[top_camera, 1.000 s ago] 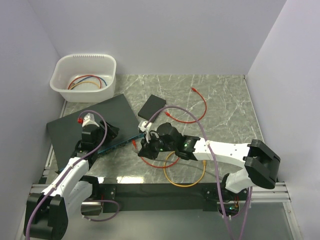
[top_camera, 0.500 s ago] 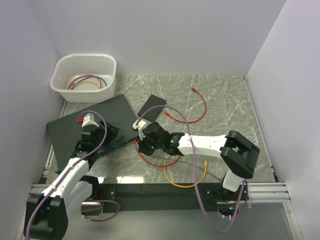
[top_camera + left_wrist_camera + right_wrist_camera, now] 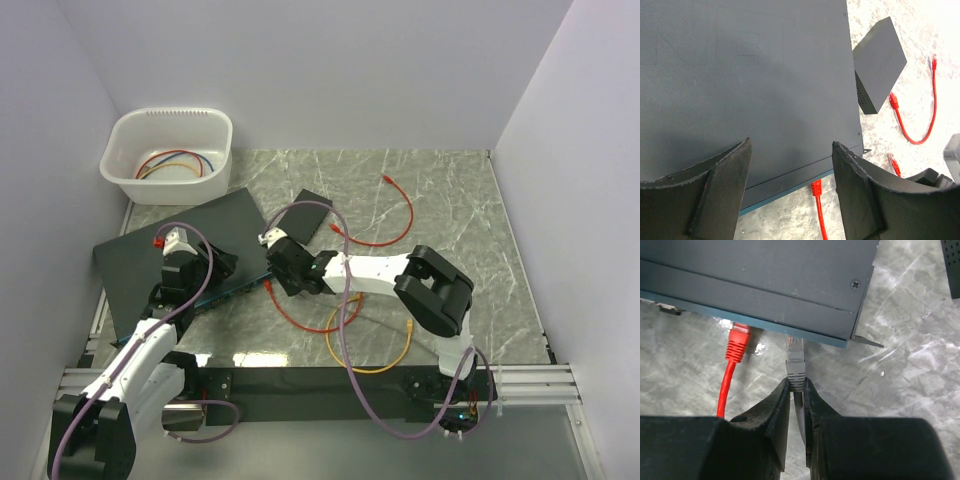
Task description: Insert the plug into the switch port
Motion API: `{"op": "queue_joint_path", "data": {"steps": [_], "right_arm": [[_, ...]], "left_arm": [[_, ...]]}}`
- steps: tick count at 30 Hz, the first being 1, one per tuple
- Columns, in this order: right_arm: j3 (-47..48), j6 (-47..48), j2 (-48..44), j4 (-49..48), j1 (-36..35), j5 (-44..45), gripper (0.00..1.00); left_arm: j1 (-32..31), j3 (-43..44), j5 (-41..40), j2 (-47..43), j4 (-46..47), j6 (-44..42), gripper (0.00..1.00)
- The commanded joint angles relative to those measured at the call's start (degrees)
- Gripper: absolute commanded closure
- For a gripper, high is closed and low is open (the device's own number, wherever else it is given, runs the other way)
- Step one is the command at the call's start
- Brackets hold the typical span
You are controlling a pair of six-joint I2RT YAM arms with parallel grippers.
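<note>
The black switch (image 3: 170, 245) lies at the left, its teal front face (image 3: 790, 331) toward the arms. A red plug (image 3: 738, 342) on a thin red cable sits with its tip in a port of that face; it also shows in the left wrist view (image 3: 816, 188). My right gripper (image 3: 796, 387) is shut on a grey plug (image 3: 795, 365), whose clear tip touches the face just right of the red plug; how far in it is I cannot tell. My left gripper (image 3: 791, 150) is open and empty above the switch's front edge.
A small black box (image 3: 305, 212) lies behind the right gripper (image 3: 283, 272). A second red cable (image 3: 395, 225) curves beyond it. An orange-yellow cable (image 3: 375, 350) loops near the front. A white tub (image 3: 125, 185) holding cables stands at the back left.
My right gripper has moved down and back to the switch's front face, its arm folding in. The left arm has hardly moved.
</note>
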State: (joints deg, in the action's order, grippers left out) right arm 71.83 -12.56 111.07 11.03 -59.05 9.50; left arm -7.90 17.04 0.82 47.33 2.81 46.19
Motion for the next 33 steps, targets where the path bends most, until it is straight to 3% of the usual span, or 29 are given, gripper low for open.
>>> {"op": "queue_joint_path", "data": {"steps": [1, 18, 33], "right_arm": [[4.2, -1.2, 1.3, 2.5, 0.3, 3.2, 1.0], [7.6, -0.5, 4.0, 4.5, -0.6, 0.0, 1.0], [9.6, -2.5, 5.1, 5.1, -1.8, 3.5, 1.0]], "left_arm": [[0.3, -0.4, 0.3, -1.1, 2.2, -0.4, 0.3], [0.3, -0.6, 0.2, -1.5, 2.3, -0.3, 0.3], [0.3, -0.7, 0.2, -1.6, 2.2, -0.3, 0.31]]}}
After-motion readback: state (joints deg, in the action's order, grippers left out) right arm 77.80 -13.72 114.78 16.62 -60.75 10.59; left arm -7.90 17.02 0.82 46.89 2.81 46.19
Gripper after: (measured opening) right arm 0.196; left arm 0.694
